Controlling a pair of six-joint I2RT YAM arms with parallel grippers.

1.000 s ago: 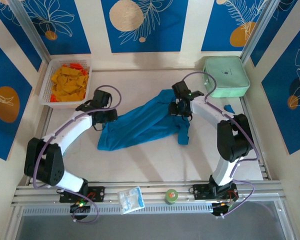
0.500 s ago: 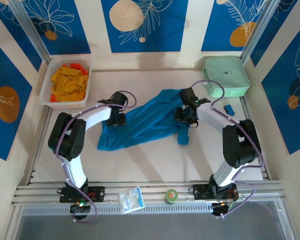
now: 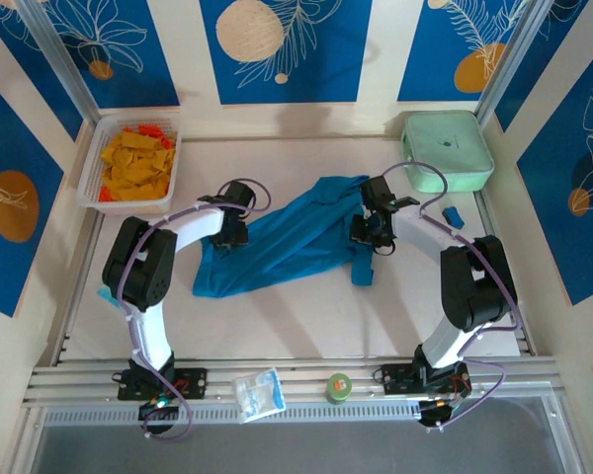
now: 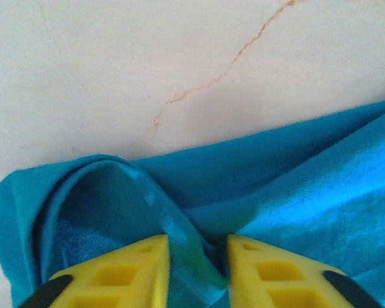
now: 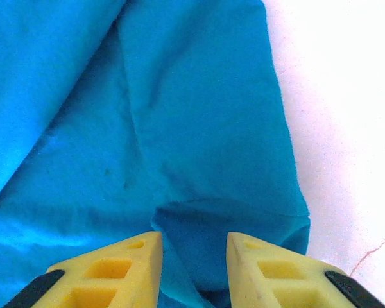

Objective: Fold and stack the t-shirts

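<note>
The teal t-shirt [image 3: 287, 242] lies rumpled across the middle of the table [image 3: 306, 331]: unfolded, nothing stacked yet. My left pincer [image 4: 196, 247] is closing on cloth at its left end, and my right pincer [image 5: 194, 242] is closing on a fold at its right end. I judge we're only spreading it.

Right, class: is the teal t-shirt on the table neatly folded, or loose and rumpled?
Loose and rumpled. The t-shirt lies in a creased diagonal strip, its ends not yet pinched by the left gripper and right gripper.
</note>
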